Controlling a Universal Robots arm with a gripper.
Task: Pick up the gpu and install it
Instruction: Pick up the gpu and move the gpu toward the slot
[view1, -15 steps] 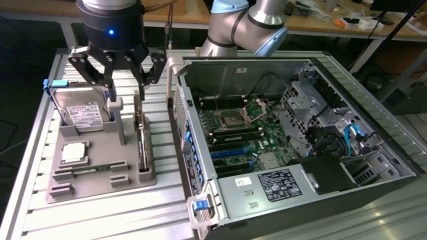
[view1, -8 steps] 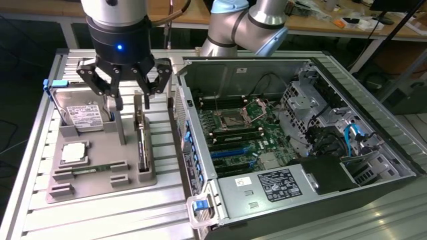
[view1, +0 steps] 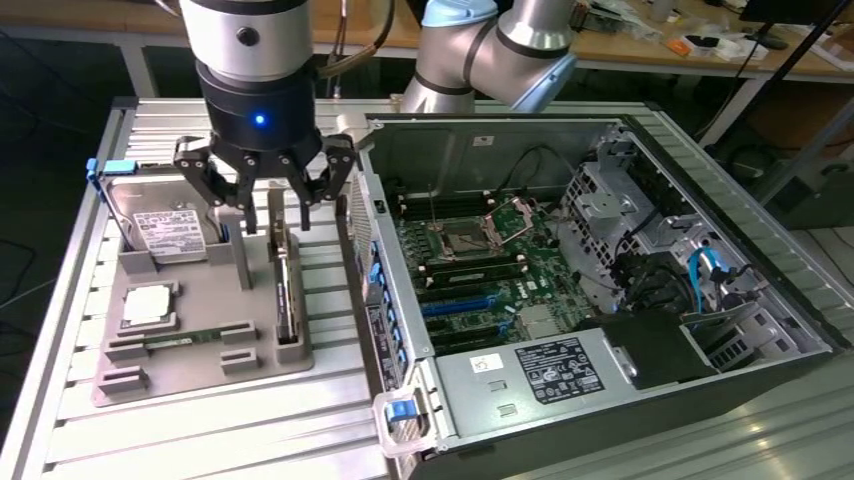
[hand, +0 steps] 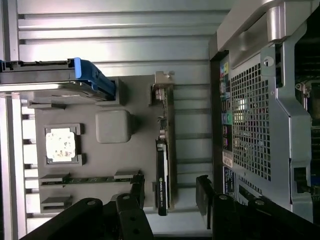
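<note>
Spread wide, the claw (view1: 274, 205) hangs over the far end of the gpu (view1: 283, 295), one dark finger on each side of the card and neither pressing on it. In the wrist view the claw (hand: 170, 190) shows the same open stance, with a gap between each finger and the gpu (hand: 162, 172).

The gpu is a thin, flat, dark circuit card standing on its long edge in a slot of a matte grey plastic tray (view1: 200, 378). A silvery metal bracket (hand: 161, 95) closes one end, and small pale lettering runs along its black edge.

The tray (hand: 100, 162) lies on a desk (view1: 200, 440) of ribbed aluminium profiles. It also holds:
- a boxy silver hard drive (view1: 167, 228) with a white label, propped upright in a blue-trimmed frame
- a square processor chip (view1: 147, 305) with a shiny metal lid
- a narrow green memory stick (view1: 180, 341) lying in its groove
- a rounded grey block (hand: 114, 126), just beside the card

Close on the exterior view's right of the tray lies an open computer case (view1: 454, 150). Its green motherboard (view1: 494, 270) with blue slots is exposed, and its perforated metal rear wall (hand: 255, 130) faces the card.
</note>
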